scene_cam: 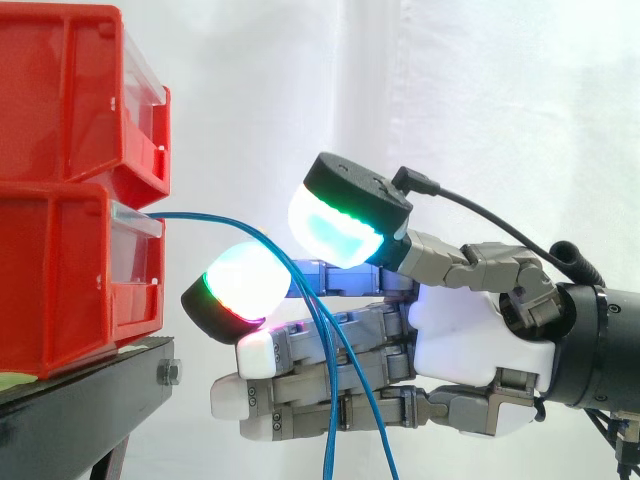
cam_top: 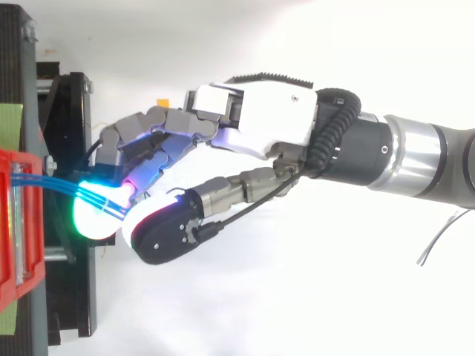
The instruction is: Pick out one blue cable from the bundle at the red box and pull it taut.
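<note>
- The blue cables (cam_top: 52, 185) are several thin, glossy strands running close together. In the side view they are the nearest thing to us, hanging in front of the hand.
- They leave the front slot of the red box (scene_cam: 70, 290) as one line and arch over to the right. They then split into separate strands that drop slack past the picture's lower edge, so we would not call them taut.
- In the top view the strands fan slightly as they cross the green-glowing pad.
- Just behind the cables is the hand (scene_cam: 470, 340), lying level with its palm side on and reaching left towards the box.
- Its fingers (scene_cam: 240, 290) are bent at the joints. The uppermost one ends in a pad glowing cyan-green with a red rim, close to the front of the box but not touching it.
- The thumb (scene_cam: 340, 225) is raised above that pad, its cyan and green face turned down towards it.
- We see a narrow gap between the two pads, and the cables pass through it. The pads are not closed on any strand.
- The lower fingers (scene_cam: 330, 395) lie stacked and bent, with white tips, and the cables cross in front of them.
- The arm (cam_top: 415, 156) comes in level from the right.
- The red box sits under an upper red bin (scene_cam: 70, 90) on the black stand (scene_cam: 90, 400).
- Farthest back is the white curtain (scene_cam: 500, 100).
</note>
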